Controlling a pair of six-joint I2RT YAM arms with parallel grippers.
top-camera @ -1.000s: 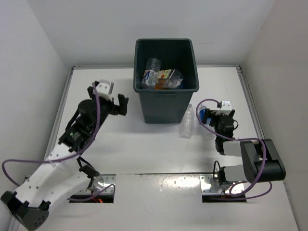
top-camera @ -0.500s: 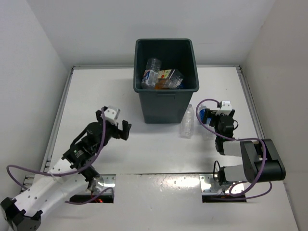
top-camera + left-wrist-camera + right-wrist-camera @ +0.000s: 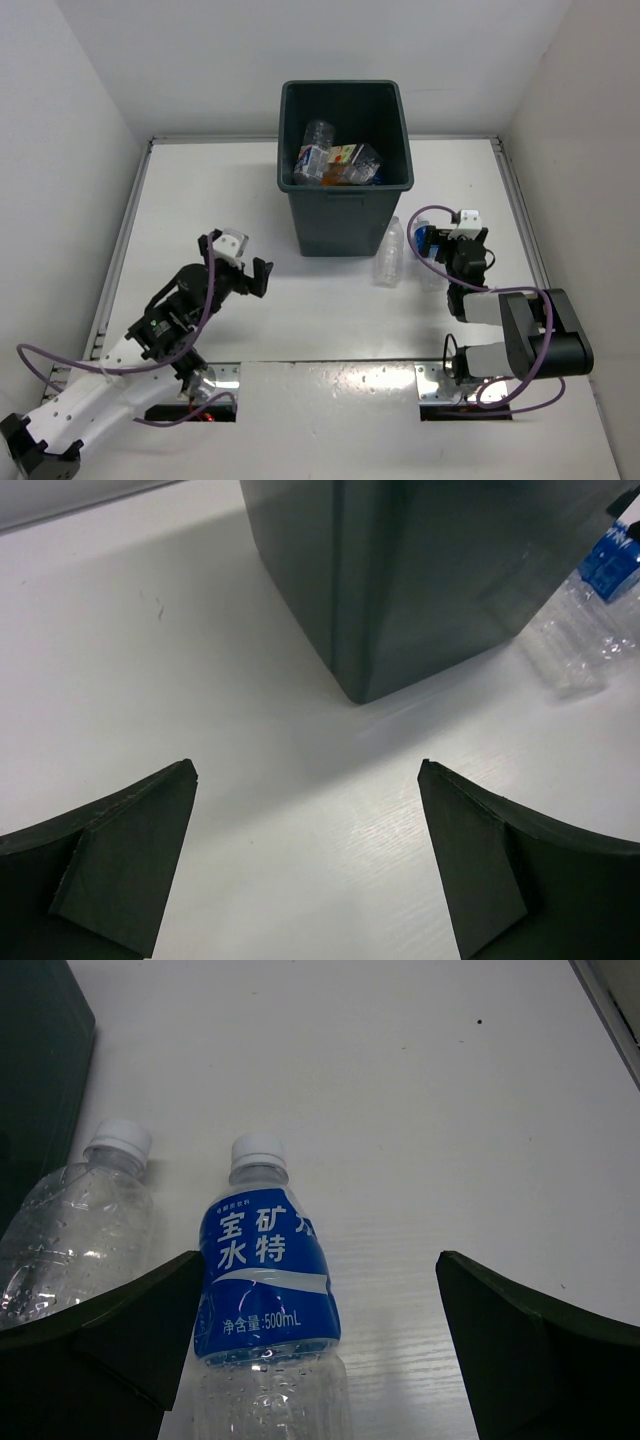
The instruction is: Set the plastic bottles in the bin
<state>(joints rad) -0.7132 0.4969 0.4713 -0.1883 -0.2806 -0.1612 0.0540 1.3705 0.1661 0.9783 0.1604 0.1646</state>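
The dark grey-green bin (image 3: pixel 345 225) stands at the table's back middle with several bottles (image 3: pixel 335 160) inside. A plain clear bottle (image 3: pixel 388 252) lies just right of the bin, also in the right wrist view (image 3: pixel 75 1230). A blue-labelled bottle (image 3: pixel 424 242) lies beside it, white cap pointing away. My right gripper (image 3: pixel 448 248) is open, with the blue-labelled bottle (image 3: pixel 262 1270) between its fingers, close to the left one, not gripped. My left gripper (image 3: pixel 245 262) is open and empty, left of the bin's front corner (image 3: pixel 420 580), above bare table.
The table (image 3: pixel 300 310) is white, with walls on the left, back and right. A raised rail (image 3: pixel 525 210) runs along the right edge. In the left wrist view a blue label and clear bottle body (image 3: pixel 590 600) show past the bin at the right.
My left arm has pulled back from beside the bin's left wall toward the near edge, and its gripper now sits lower and nearer. The right arm and both table bottles have not moved.
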